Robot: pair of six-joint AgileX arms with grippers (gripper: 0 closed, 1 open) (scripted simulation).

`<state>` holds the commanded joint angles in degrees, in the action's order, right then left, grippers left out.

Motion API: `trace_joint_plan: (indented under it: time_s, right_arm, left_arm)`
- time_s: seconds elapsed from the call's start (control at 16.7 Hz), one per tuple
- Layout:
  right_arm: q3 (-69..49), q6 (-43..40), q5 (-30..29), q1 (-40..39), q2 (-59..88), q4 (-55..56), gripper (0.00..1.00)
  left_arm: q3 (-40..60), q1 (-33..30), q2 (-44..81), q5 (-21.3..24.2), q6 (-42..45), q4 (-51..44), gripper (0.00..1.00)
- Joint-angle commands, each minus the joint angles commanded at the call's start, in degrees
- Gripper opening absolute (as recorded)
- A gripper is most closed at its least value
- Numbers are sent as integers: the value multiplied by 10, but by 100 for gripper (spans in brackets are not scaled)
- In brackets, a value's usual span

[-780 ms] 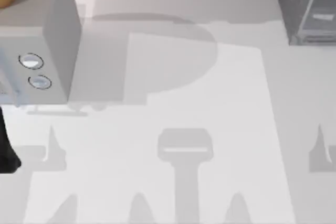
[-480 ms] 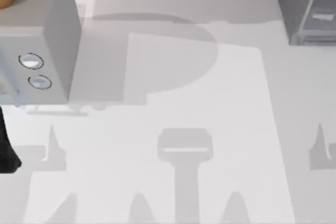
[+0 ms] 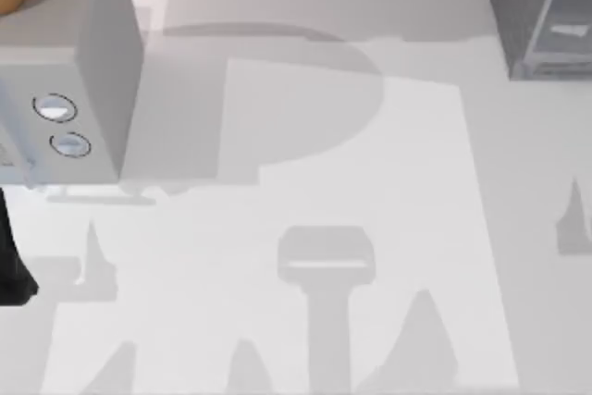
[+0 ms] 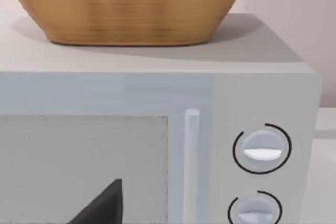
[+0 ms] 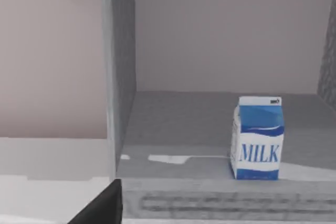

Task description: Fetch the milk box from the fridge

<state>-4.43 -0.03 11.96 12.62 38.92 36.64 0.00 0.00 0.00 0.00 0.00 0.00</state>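
The small blue-and-white milk carton stands upright inside the dark grey fridge, straight ahead of the right tool, the nearer one; whether that tool is spread or closed, I cannot tell.

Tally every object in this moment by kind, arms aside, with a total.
Milk box: 1
Fridge: 1
Microwave: 1
Wicker basket: 1
Table: 1
Total: 5
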Motion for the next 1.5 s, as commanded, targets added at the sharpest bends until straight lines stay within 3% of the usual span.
trace_joint_plan:
  time_s: [0.42,0.72,1.26,1.5]
  right_arm:
    - [-28,8,108,112,428,349,100]
    - [-52,10,161,165,603,518,100]
    - [-60,10,173,176,638,559,100]
    - [-123,6,145,152,689,546,100]
  left_arm:
    - [0,0,0,0,0,0,100]
    - [0,0,0,0,0,0,100]
    - [0,0,0,0,0,0,100]
    - [0,0,0,0,0,0,100]
